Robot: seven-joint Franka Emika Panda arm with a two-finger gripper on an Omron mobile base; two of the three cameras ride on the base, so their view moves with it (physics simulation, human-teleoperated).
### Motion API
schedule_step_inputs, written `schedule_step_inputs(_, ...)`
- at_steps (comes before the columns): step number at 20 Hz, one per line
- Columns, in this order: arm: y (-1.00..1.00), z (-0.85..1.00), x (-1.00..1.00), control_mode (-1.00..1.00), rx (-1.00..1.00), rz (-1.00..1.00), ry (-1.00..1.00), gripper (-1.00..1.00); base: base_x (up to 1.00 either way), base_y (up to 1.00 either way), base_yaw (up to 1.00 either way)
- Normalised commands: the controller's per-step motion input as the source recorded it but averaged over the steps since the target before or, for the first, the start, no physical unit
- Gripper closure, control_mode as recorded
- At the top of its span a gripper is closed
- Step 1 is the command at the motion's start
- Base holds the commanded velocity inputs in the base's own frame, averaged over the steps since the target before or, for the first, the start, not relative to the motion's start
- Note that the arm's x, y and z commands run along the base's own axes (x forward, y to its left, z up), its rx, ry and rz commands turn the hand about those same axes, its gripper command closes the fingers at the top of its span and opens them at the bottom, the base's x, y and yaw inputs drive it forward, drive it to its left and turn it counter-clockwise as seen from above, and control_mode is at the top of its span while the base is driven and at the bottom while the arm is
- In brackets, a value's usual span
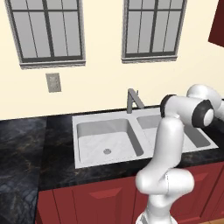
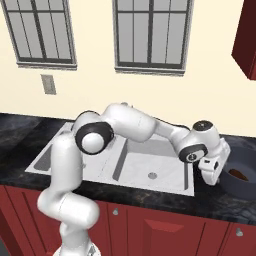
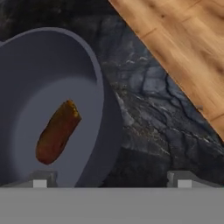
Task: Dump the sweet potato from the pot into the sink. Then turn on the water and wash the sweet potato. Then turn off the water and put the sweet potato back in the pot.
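Note:
The dark blue-grey pot (image 2: 245, 186) stands on the black counter to the right of the sink (image 2: 145, 186). The reddish-brown sweet potato (image 2: 239, 175) lies on its bottom. In the hand view the pot (image 3: 52, 74) is at the left, with the sweet potato (image 3: 57, 131) lying aslant inside. My gripper (image 2: 212, 176) hangs over the pot's near left rim. It is open (image 3: 111, 182), one fingertip on each side of the pot's wall and nothing held. The double-basin sink (image 1: 87, 119) and its grey faucet (image 1: 133, 99) are dry.
The black marble counter (image 3: 153, 127) ends close beside the pot, with wooden floor (image 3: 183, 48) beyond its edge. My arm stretches across the right basin. Red cabinet doors (image 2: 160, 225) run below the counter. A red wall cabinet (image 2: 247, 35) hangs at the upper right.

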Motion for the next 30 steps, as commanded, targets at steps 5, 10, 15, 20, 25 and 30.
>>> schedule_step_inputs(5,-0.70,0.00,0.32,-1.00,0.17,-0.04,0.00,-1.00,0.00,0.00,0.00)
schedule_step_inputs(10,-0.43,-0.24,0.06,-1.00,0.08,-0.06,0.09,-1.00,0.00,0.00,0.00)
schedule_step_inputs(15,-0.06,-0.66,0.04,-1.00,0.00,-0.08,0.25,-1.00,0.00,0.00,0.00)
schedule_step_inputs(20,0.05,-0.58,0.01,-1.00,-0.06,-0.09,0.27,1.00,0.00,0.00,0.00)
schedule_step_inputs(25,0.04,-0.28,0.00,-1.00,-0.02,-0.10,0.08,1.00,0.00,0.00,0.00)
schedule_step_inputs(30,0.01,0.00,-0.31,-1.00,0.00,-0.03,-0.18,1.00,0.00,0.00,0.00)
